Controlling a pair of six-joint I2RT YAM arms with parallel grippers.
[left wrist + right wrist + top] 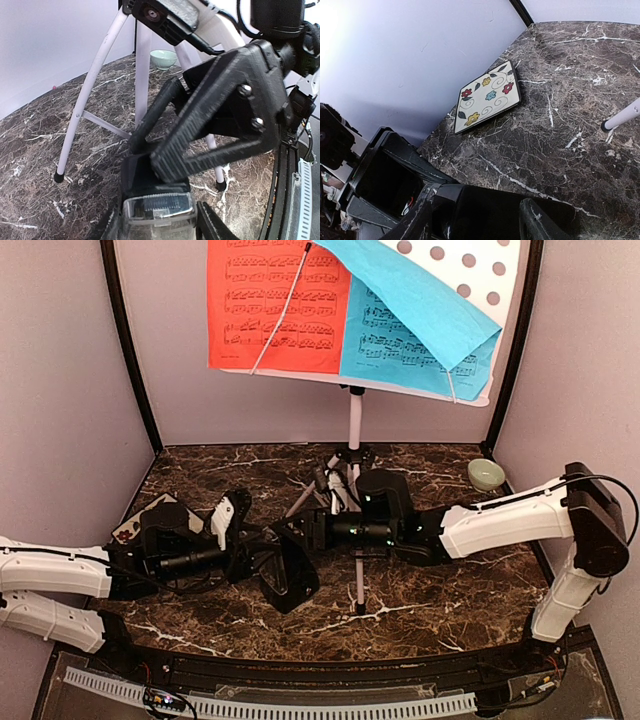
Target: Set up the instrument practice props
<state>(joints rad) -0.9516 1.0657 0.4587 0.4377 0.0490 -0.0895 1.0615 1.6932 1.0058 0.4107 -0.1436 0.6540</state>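
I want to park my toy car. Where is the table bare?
Back left, between the floral tile, the back wall and the stand legs, and front right, between the right arm and the near edge. The middle is crowded around the metronome.

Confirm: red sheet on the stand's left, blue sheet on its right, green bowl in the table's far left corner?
No. The top view shows the green bowl in the far right corner; the red sheet and blue sheet are as stated.
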